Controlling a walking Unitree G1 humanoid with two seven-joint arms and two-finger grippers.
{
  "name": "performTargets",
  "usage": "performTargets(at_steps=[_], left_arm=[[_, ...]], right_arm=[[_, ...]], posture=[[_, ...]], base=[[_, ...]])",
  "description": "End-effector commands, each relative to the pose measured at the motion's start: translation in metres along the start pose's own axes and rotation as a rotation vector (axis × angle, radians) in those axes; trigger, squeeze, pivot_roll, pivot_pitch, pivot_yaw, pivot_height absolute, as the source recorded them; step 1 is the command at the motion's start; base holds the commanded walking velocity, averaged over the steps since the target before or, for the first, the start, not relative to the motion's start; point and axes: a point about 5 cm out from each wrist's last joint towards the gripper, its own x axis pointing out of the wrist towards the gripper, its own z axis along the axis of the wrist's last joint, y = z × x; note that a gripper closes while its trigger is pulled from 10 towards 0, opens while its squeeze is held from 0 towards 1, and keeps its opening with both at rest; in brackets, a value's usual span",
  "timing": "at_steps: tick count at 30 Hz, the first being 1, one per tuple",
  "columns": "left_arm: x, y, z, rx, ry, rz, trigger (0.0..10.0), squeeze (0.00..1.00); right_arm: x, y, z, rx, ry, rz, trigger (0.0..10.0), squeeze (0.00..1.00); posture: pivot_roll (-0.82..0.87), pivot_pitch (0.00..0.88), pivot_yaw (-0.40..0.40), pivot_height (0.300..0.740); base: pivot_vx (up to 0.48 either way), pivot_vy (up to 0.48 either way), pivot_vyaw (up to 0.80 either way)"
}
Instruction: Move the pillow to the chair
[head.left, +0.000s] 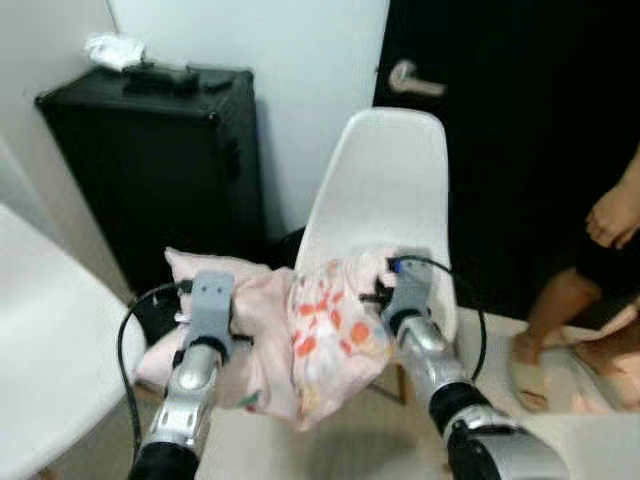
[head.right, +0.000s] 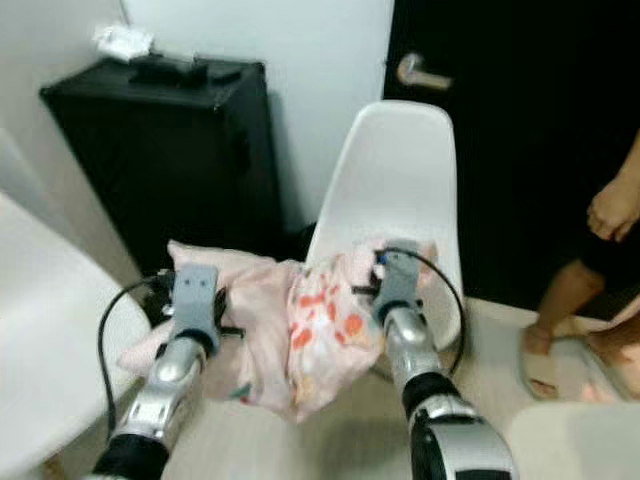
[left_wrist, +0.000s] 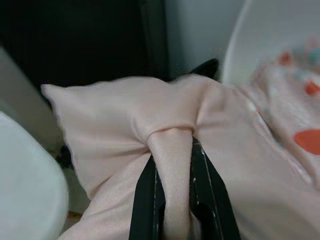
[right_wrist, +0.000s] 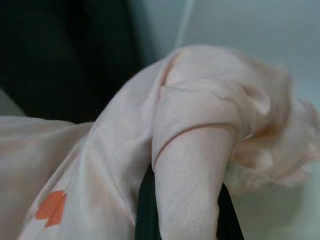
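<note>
Pillow held across both hands, just short of chair, frame centre.
Chair (head.left: 385, 180) directly ahead; pillow (head.left: 300, 330) long axis left-right, right end already over seat. Left hand (left_wrist: 172, 200) & right hand (right_wrist: 182, 200) both clamped on pinched fabric.

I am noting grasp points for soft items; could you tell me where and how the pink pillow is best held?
By its two ends, pinching a gathered fold from the robot's near side. The pillow is limp and sags in the middle, so the left gripper and right gripper each clamp a bunched fold, carrying it before the white chair.
</note>
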Motion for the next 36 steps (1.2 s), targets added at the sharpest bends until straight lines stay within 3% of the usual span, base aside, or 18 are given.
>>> performTargets(at_steps=[1,6,19,24,31,36], left_arm=[[0.0034,-0.0081,0.0158,-0.001,-0.076,-0.031,10.0,0.02],[0.0030,-0.0078,0.0153,0.003,-0.077,-0.030,10.0,0.02],[0.0025,-0.0102,0.0134,0.003,-0.073,-0.042,10.0,0.02],[0.0029,-0.0102,0.0141,0.002,-0.073,-0.040,10.0,0.01],[0.0032,-0.0098,0.0144,0.000,-0.073,-0.035,10.0,0.01],[0.0042,-0.0110,0.0131,0.008,-0.058,-0.048,10.0,0.00]], right_arm=[[-0.0006,0.0048,-0.0007,-0.017,-0.010,0.036,10.0,0.00],[-0.0007,0.0056,-0.0012,-0.022,-0.008,0.039,10.0,0.00],[-0.0015,0.0036,-0.0036,-0.009,0.002,0.029,10.0,0.00],[-0.0011,0.0034,-0.0038,-0.007,0.010,0.028,10.0,0.00],[-0.0007,0.0027,-0.0032,-0.003,0.008,0.021,10.0,0.00],[-0.0006,0.0026,-0.0027,-0.001,0.007,0.019,10.0,0.00]], posture=[[0.04,0.000,-0.010,0.740],[0.04,0.000,-0.013,0.740],[0.04,0.000,-0.011,0.740],[0.04,0.000,-0.014,0.740],[0.04,0.000,-0.013,0.740],[0.04,0.000,-0.008,0.740]], base=[[0.360,0.000,-0.80],[0.360,0.000,-0.80],[0.359,0.000,0.00],[0.356,0.000,-0.80],[0.348,0.000,0.00],[0.053,0.000,0.00]])
